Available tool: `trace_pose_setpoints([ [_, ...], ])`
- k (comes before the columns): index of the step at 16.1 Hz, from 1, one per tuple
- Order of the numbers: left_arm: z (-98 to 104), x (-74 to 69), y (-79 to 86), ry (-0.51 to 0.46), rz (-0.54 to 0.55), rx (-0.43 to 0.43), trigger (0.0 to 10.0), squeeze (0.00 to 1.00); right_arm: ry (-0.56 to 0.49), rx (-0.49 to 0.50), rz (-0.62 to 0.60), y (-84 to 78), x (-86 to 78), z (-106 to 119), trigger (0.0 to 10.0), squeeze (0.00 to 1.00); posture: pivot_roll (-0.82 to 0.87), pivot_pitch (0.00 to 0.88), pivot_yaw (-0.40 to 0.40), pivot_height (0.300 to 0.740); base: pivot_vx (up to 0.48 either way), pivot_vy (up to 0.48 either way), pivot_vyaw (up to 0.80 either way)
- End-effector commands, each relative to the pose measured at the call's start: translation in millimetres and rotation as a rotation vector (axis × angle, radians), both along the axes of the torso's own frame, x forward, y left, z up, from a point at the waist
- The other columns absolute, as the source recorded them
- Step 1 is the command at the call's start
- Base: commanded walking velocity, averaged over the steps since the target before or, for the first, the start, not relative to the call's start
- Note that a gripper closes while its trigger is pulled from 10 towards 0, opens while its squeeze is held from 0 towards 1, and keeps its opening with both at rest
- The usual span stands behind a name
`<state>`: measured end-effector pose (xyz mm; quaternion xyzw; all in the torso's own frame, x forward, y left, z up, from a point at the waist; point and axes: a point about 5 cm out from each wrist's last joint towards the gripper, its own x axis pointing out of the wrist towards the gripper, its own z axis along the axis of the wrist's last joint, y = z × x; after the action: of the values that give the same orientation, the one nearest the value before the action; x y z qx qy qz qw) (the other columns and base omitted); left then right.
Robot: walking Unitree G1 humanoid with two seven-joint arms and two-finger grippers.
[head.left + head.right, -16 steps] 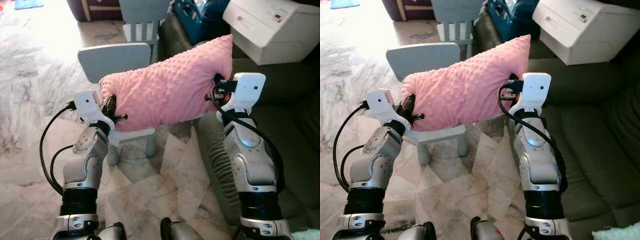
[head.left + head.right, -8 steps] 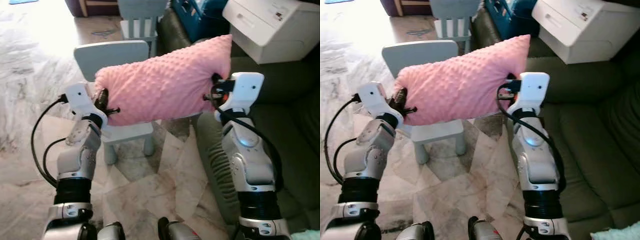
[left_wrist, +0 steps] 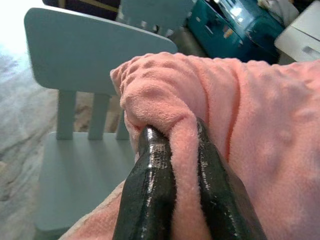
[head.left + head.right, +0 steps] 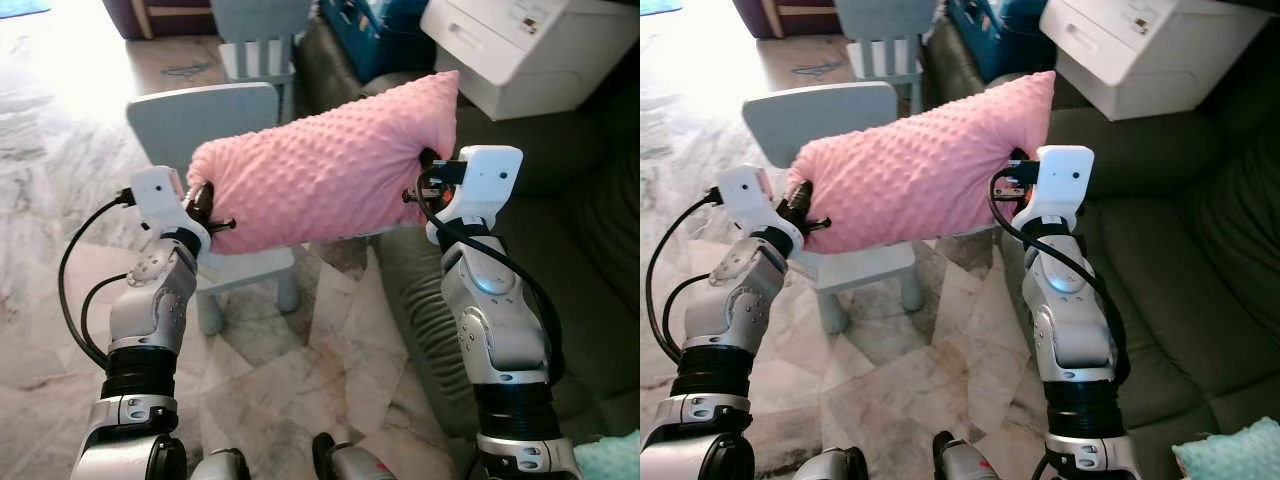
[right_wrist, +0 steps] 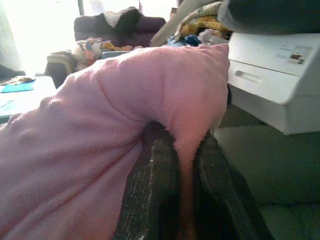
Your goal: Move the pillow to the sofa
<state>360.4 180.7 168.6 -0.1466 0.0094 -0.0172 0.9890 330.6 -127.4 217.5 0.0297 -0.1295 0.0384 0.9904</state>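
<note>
1. We see our left gripper (image 3: 182,165) clamped tight on one end of the pink pillow (image 4: 330,165), a fold of dotted fabric pinched between its two black fingers (image 3: 150,185).
2. Our right gripper (image 5: 185,175) is closed the same way on the opposite end of the pillow, with fabric squeezed between its fingers (image 5: 155,185).
3. The pillow hangs stretched between both grippers, held in the air with its sofa-side end raised a little higher than the other.
4. Directly beneath and behind the pillow stands a small pale blue chair (image 4: 200,120); the pillow hovers over its seat, and we cannot tell whether it brushes the backrest.
5. A second pale blue chair (image 4: 255,25) stands further beyond the pillow, near a teal case (image 3: 225,32).
6. The dark green sofa (image 4: 1160,240) lies on the pillow's right-gripper side, its armrest (image 4: 420,300) just below that end of the pillow.
7. A white box-like unit with a drawer (image 4: 520,50) rests on the sofa beyond the pillow's raised end, taking up part of the sofa.
8. Marble floor (image 4: 300,360) spreads below the pillow and chair.
</note>
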Motion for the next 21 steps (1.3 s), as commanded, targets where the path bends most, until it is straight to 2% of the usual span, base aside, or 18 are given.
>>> trace_pose_setpoints([
  [1,4.5,2.1,1.4,-0.011,-0.001,0.024,10.0,0.00,-0.019,0.006,-0.014,-4.3,-1.1,4.1,10.0,0.00,-0.14,0.166,-0.059,0.740,0.000,0.000,-0.79],
  [6,5.7,5.1,0.1,-0.017,-0.047,0.093,10.0,0.00,-0.016,0.014,-0.023,-5.3,-1.2,2.6,10.0,0.00,-0.14,0.166,-0.050,0.740,0.000,0.000,-0.78],
  [12,4.9,5.3,-2.4,-0.017,-0.063,0.097,10.0,0.00,-0.012,0.017,-0.029,-5.7,-2.4,1.5,10.0,0.00,-0.14,0.172,-0.048,0.740,0.000,0.000,-0.78],
  [14,5.0,4.9,-2.4,-0.027,-0.055,0.046,10.0,0.00,-0.012,0.015,-0.030,-5.9,-2.5,1.6,10.0,0.00,-0.14,0.174,-0.050,0.740,0.000,0.000,-0.78],
  [21,4.4,5.7,1.0,-0.019,-0.039,0.042,10.0,0.00,-0.012,0.017,-0.030,-6.4,-1.6,2.2,10.0,0.00,-0.14,0.175,-0.052,0.740,0.000,0.000,-0.78],
])
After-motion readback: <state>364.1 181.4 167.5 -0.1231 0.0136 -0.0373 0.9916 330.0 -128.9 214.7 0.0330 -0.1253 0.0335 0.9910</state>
